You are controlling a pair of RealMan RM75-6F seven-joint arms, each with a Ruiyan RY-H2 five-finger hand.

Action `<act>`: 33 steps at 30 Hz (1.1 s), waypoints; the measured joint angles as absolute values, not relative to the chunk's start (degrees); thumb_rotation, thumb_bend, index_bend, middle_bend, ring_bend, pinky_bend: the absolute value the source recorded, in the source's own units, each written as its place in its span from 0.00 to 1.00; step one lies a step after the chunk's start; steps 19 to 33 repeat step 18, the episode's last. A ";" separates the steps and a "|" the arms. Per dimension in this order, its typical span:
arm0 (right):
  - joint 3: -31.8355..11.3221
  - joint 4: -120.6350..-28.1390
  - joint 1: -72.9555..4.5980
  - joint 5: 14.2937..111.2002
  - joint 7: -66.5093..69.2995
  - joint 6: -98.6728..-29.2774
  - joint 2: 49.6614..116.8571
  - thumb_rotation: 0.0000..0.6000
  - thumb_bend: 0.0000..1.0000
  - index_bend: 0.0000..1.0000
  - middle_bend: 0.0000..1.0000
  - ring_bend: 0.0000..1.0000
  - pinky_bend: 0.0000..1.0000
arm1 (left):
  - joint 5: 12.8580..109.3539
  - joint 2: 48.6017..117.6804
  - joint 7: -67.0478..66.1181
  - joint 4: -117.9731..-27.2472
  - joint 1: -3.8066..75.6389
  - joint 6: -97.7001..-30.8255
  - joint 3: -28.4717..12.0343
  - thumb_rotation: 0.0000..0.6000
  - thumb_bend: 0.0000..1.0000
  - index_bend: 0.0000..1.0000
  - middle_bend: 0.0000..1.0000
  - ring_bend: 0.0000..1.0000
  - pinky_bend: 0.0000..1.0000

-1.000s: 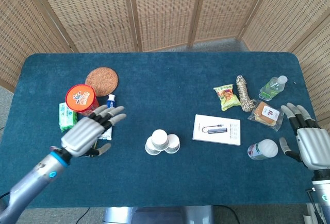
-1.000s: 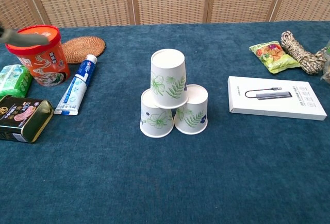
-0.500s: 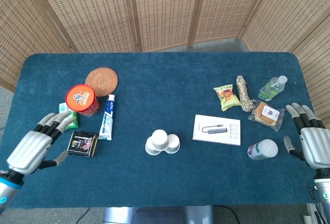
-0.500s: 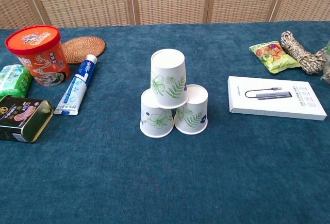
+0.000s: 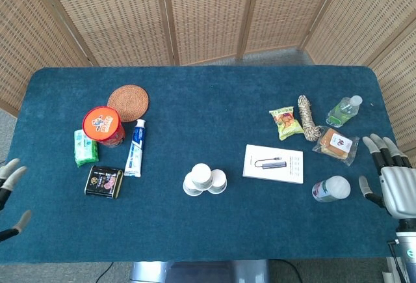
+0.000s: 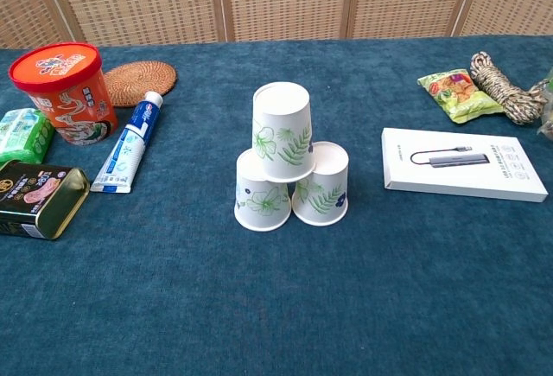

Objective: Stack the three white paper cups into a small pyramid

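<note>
Three white paper cups with green leaf prints stand upside down as a small pyramid at the table's middle. Two bottom cups sit side by side, and the top cup rests on both; from above the stack looks compact. My left hand shows only as spread fingertips at the far left edge of the head view, off the table and empty. At the right edge, my right hand is open with fingers apart, holding nothing. The chest view shows neither hand.
On the left lie a red tub, woven coaster, toothpaste tube, green packet and dark tin. To the right are a white box, snack bag, rope coil, bottle, wrapped bread and a jar.
My left hand has pulled back from above the tin and toothpaste to the table's far left edge, mostly out of frame. My right hand has drifted slightly right. The cups stay put.
</note>
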State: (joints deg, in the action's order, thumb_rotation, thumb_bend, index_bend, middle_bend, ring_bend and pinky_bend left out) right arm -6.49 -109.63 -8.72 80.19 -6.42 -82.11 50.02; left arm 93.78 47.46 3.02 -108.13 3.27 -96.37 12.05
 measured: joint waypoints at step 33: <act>-4.98 -109.33 -6.12 82.23 -4.98 -84.00 49.61 1.00 0.48 0.05 0.00 0.00 0.18 | 91.20 51.01 2.61 -104.05 -2.27 -97.67 8.51 1.00 0.41 0.03 0.00 0.00 0.00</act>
